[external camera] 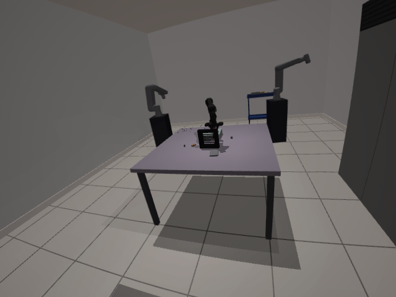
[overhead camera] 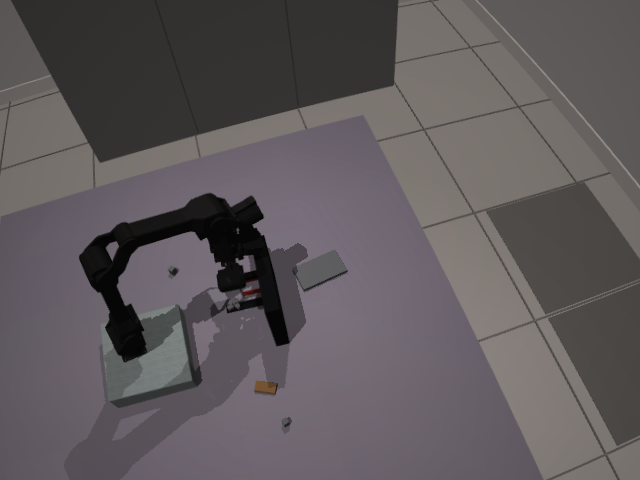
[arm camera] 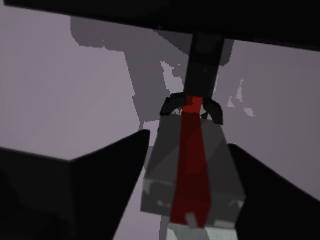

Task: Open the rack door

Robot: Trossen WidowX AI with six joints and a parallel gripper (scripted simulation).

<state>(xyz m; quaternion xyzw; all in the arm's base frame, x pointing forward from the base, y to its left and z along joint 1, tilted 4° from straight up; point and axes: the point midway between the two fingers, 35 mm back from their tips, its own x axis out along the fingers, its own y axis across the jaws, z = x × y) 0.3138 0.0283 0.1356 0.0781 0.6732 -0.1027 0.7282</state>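
The black rack (overhead camera: 272, 299) (external camera: 208, 146) stands on the table (overhead camera: 361, 361) (external camera: 242, 159). Dark bars and red strips stick out on its arm side; its door looks closed, though the arm hides part of it. In the wrist view a grey block with a red stripe, seemingly the handle (arm camera: 217, 185), stands out from the rack on a dark bar. My gripper (arm camera: 187, 143) is partly open with one finger on each side of the handle. A gap shows at the left finger; the right finger looks very close to the handle, and contact there cannot be told.
A flat grey plate (overhead camera: 321, 269) (external camera: 213, 153) lies behind the rack. An orange block (overhead camera: 265, 386) (external camera: 193, 145) and a small grey cube (overhead camera: 286, 421) (external camera: 184, 145) lie off one end. Another small cube (overhead camera: 173, 270) (external camera: 231, 137) lies near the arm's pale base block (overhead camera: 165, 361).
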